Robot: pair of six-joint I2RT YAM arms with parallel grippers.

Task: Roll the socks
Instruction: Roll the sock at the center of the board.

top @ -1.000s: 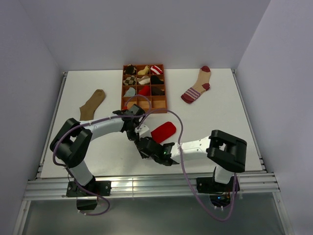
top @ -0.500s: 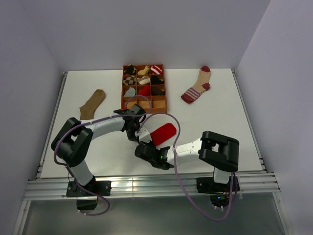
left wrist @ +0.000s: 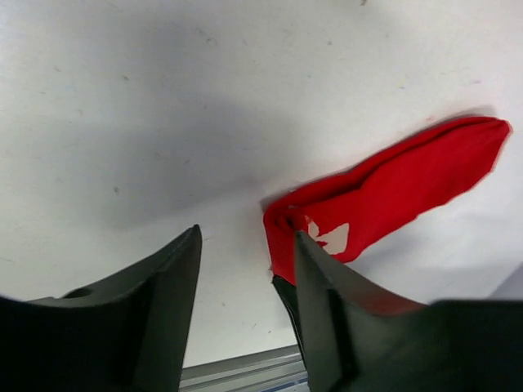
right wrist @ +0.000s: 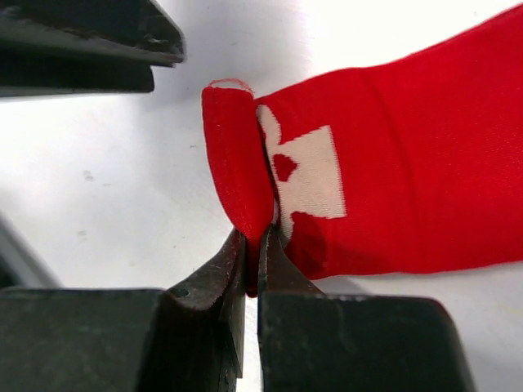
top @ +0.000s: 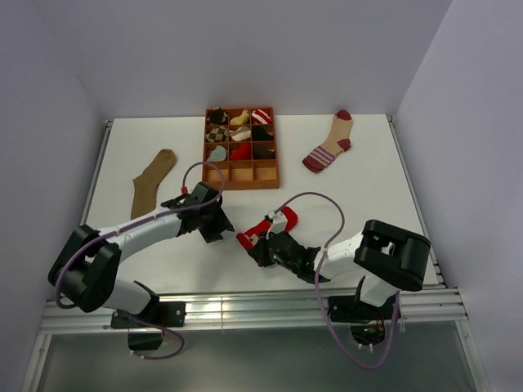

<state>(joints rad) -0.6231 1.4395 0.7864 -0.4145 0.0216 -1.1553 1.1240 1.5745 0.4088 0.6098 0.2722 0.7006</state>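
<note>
Three socks are to be rolled, and none is finished yet. At the far left of the table (top: 368, 204), the brown sock (top: 152, 181) lies flat, right beside the left arm. Next, the left gripper (left wrist: 245, 245) is held low just left of the red sock (right wrist: 392, 188), its jaws apart with nothing between them. The red sock lies at the near middle of the table, its cuff folded over once. That fold is clamped between the closed jaws of the right gripper (right wrist: 253, 243). At the far right, the striped sock (top: 329, 143) lies flat.

Only a thin edge of the fold is pinched, so the fabric could be pulled free if the wrist is turned sharply, and the fold would likely spring open. Nothing pins the toe end, so the whole sock might be dragged along the table rather than wound up. The two grippers are near each other, and a knock could be caused by either closing in.

The grip itself is shown only by the right wrist view: the doubled cuff, the white pattern and the fingertips pressed together. The empty gap between the left jaws is made plain by the left wrist view. The other two socks and the tray (top: 278, 173) of small bundles are shown only from above, where the pinch is partly hidden.
</note>
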